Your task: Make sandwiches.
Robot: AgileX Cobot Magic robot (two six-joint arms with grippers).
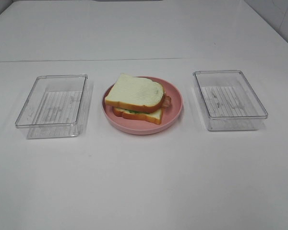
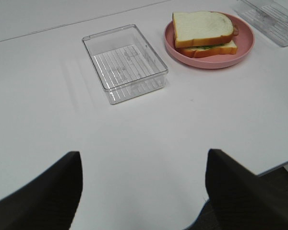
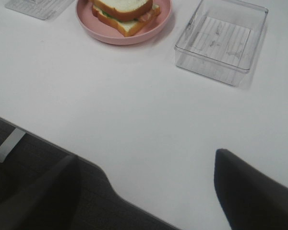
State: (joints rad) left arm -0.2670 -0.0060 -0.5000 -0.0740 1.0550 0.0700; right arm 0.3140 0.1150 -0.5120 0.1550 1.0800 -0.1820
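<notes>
Left gripper and right gripper, each with fingers spread and holding nothing, hang over the near table edge, well apart from the work. The assembled sandwich, lettuce and bacon showing between two bread slices, rests on the pink plate between two empty clear trays. Assembly appears complete; nothing visibly remains to stack.

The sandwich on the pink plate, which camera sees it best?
The exterior high view: the sandwich sits whole at the centre. The left wrist view shows it whole but far off; the right wrist view cuts off its far part.
</notes>
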